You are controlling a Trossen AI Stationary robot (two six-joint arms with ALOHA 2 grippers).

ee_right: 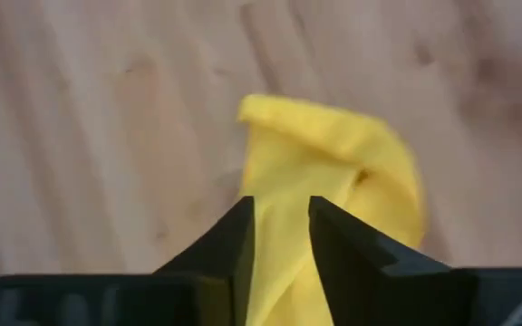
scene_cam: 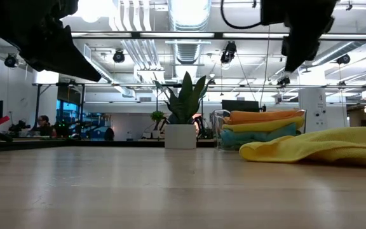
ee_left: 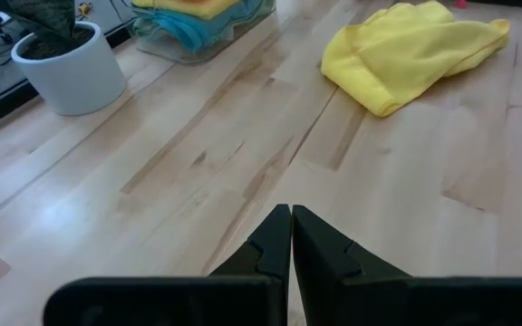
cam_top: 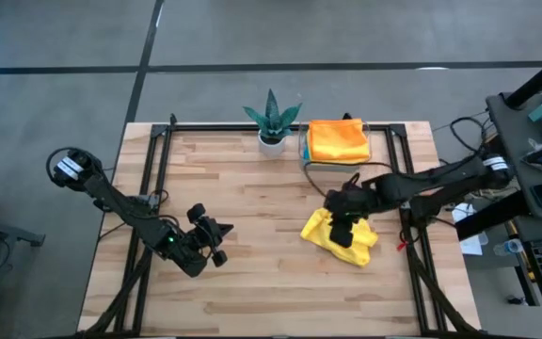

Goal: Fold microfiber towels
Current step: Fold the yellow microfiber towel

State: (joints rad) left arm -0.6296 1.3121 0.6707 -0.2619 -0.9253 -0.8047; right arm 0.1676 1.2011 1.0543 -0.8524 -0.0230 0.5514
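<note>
A crumpled bright yellow microfiber towel is seen lying on the wooden bench, right of its middle. Directly above it the right pincer is held, pointing down; in the right wrist view its fingers are shown slightly spread, with yellow cloth visible in the narrow gap between them. Whether the cloth is actually pinched cannot be told.

At the far edge of the bench a clear plastic tray is placed, in which folded towels are stacked: an orange towel on top, with a yellow one and a sky blue towel beneath it, as shown in the low view. Just beside the tray, on its left, a spiky green potted plant in a white pot is set.

The left pincer is held over the bare left half of the bench, well apart from the towels, with its fingers pressed together on nothing.
</note>
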